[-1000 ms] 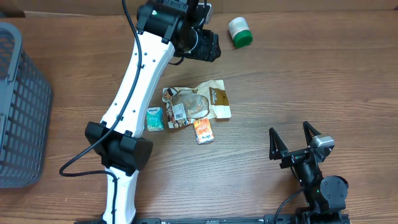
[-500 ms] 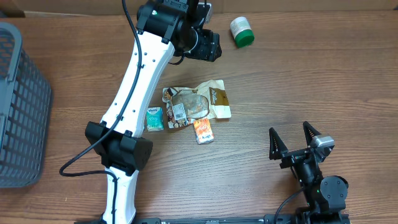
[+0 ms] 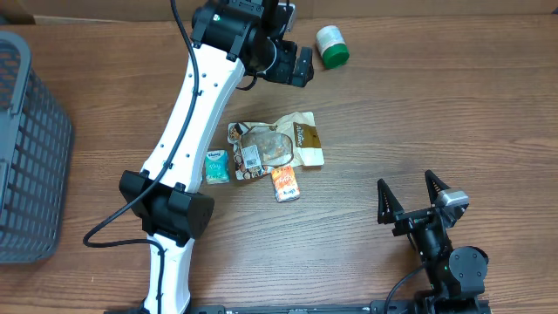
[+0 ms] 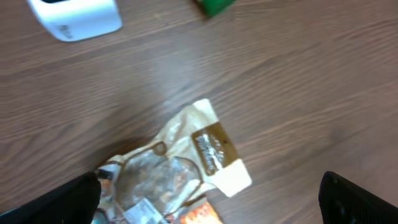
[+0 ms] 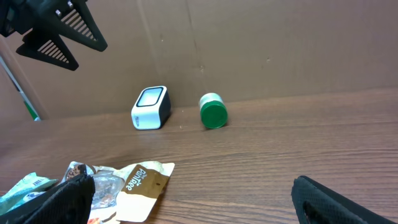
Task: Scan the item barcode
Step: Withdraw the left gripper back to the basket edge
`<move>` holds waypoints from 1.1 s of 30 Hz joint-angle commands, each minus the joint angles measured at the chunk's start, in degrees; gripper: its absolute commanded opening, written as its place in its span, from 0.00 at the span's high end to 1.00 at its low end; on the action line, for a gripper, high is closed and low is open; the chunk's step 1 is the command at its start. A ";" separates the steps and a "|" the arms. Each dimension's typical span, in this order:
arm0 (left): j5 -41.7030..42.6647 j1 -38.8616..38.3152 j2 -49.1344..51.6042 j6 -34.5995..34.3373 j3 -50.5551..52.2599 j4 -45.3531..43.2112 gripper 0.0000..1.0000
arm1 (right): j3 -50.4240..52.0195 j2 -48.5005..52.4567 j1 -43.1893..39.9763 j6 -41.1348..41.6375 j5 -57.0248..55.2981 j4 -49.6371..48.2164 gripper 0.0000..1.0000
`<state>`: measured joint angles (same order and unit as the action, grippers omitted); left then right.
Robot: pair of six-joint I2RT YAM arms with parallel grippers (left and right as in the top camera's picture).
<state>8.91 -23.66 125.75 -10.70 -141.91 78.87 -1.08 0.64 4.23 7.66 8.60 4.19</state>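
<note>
My left gripper (image 3: 301,65) is released. In the left wrist view its fingers (image 4: 357,199) stand wide apart at the lower corners, with bare wooden table (image 3: 418,105), part of a snack pouch and the edges of a teal tissue pack and an orange packet between them. I am grasping nothing.

Seen from overhead, the green-capped bottle (image 3: 332,45) lies on its side just beside this gripper at about 2 o'clock, outside my fingers. In the right wrist view its green cap faces the camera. The white barcode scanner (image 5: 151,107) sits at about 11 o'clock from the gripper, near the far edge of the table. It is partly hidden under my arm from above, and it stands near the bottle without touching it.

At 6 o'clock from the gripper, well apart, the snack pouch (image 3: 277,144) lies flat. A teal tissue pack (image 3: 217,166) rests against its 8 o'clock side and a small orange packet (image 3: 284,183) against its 6 o'clock edge.

At the table's 9 o'clock edge stands a grey mesh basket (image 3: 26,148).

My right gripper (image 3: 406,187) sits at the table's 5 o'clock, its fingers spread and empty, well apart from all the items.
</note>
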 commanded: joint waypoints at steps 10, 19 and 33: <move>-12.72 4.55 -0.46 0.42 -0.70 2.19 0.01 | 0.61 -0.39 0.37 0.02 -0.13 -0.20 0.00; -13.29 18.18 -0.46 -0.55 -0.70 5.44 0.00 | 0.61 -0.39 0.37 0.02 -0.13 -0.20 0.00; -4.39 32.26 -0.46 2.78 -0.70 12.66 0.00 | 0.61 -0.39 0.37 0.02 -0.13 -0.20 0.00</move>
<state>2.13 8.78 125.75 -10.04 -141.91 90.72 -1.08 0.64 4.23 7.70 8.58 4.21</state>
